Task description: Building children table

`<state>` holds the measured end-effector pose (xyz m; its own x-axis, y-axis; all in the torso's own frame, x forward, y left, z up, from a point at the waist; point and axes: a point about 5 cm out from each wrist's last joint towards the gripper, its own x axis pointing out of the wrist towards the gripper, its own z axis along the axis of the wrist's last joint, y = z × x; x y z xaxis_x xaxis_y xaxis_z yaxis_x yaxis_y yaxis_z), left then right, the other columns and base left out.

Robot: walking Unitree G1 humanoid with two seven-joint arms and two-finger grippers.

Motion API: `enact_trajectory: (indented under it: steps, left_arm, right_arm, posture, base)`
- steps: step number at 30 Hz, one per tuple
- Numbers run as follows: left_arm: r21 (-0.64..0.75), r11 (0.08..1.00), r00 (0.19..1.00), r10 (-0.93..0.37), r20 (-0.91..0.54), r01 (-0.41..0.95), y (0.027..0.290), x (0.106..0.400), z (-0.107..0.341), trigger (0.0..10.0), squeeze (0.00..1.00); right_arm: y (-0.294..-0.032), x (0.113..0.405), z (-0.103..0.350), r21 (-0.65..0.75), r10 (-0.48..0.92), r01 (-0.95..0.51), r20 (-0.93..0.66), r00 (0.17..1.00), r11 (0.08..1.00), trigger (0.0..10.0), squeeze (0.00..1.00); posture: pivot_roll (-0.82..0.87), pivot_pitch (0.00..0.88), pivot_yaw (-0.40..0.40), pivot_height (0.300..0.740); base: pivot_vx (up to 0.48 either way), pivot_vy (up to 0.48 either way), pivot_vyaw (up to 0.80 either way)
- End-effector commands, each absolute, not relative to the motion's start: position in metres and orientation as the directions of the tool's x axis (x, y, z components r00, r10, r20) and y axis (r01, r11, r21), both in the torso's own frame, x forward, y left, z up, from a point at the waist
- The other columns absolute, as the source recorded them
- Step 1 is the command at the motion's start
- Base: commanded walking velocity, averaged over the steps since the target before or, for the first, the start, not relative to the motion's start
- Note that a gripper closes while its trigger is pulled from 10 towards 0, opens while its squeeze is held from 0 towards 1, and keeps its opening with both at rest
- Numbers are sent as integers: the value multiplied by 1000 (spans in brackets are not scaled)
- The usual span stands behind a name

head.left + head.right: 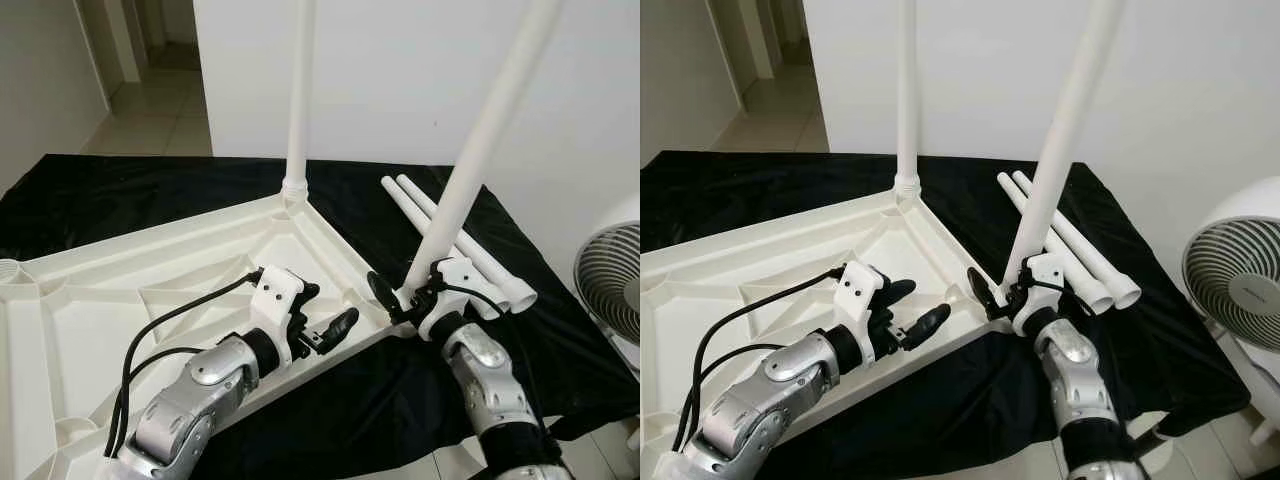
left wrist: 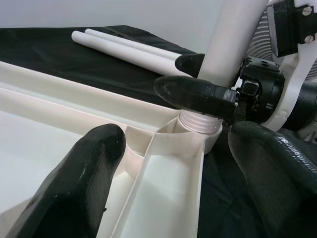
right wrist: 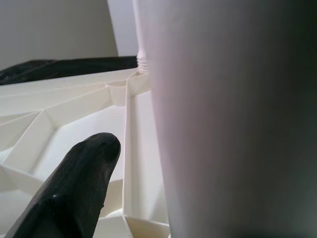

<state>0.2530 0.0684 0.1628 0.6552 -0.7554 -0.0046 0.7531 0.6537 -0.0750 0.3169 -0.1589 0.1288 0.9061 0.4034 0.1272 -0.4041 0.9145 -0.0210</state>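
A white table top (image 1: 150, 270) lies upside down on a black cloth. One white leg (image 1: 298, 90) stands upright in its far corner. A second leg (image 1: 478, 145) leans a little at the near right corner, its threaded end (image 2: 200, 122) sitting in the corner socket. My right gripper (image 1: 398, 292) is open around this leg just above the socket, one finger (image 2: 195, 94) in front of it and one behind. My left gripper (image 1: 328, 308) hovers open over the table's rim, just left of that corner, holding nothing. Two spare legs (image 1: 452, 238) lie on the cloth behind.
A white fan (image 1: 612, 285) stands on the floor at the right, close to the table edge. The black cloth (image 1: 100, 200) covers the surface around the table top. A white wall rises behind, and a doorway (image 1: 150, 70) opens at far left.
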Motion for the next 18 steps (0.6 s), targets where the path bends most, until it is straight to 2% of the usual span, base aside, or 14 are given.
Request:
enact_trajectory:
  steps: [1, 8, 13, 18]
  left_arm:
    - [-70, 579, 581, -814, 0, 812, 66, 250, 165, 10000, 0]
    - [-76, 564, 565, -825, -6, 822, 65, 250, 166, 10000, 0]
    - [-78, 562, 563, -827, -11, 824, 66, 250, 166, 10000, 0]
    - [-79, 562, 563, -826, -12, 823, 67, 250, 167, 10000, 0]
  right_arm:
    - [-157, 315, 129, -27, 405, -405, 137, 904, 914, 10000, 0]
    - [-171, 317, 135, -75, 428, -421, 139, 893, 904, 10000, 0]
    - [-176, 316, 134, -159, 544, -529, 76, 835, 834, 10000, 0]
    - [-177, 315, 134, -179, 578, -561, 51, 815, 808, 10000, 0]
  posture:
    - [45, 0, -30, 740]
    - [31, 11, -18, 740]
    - [33, 27, -11, 740]
    - [34, 33, -8, 740]
  base:
    - [0, 0, 0]
    - [0, 0, 0]
    - [0, 0, 0]
    - [0, 0, 0]
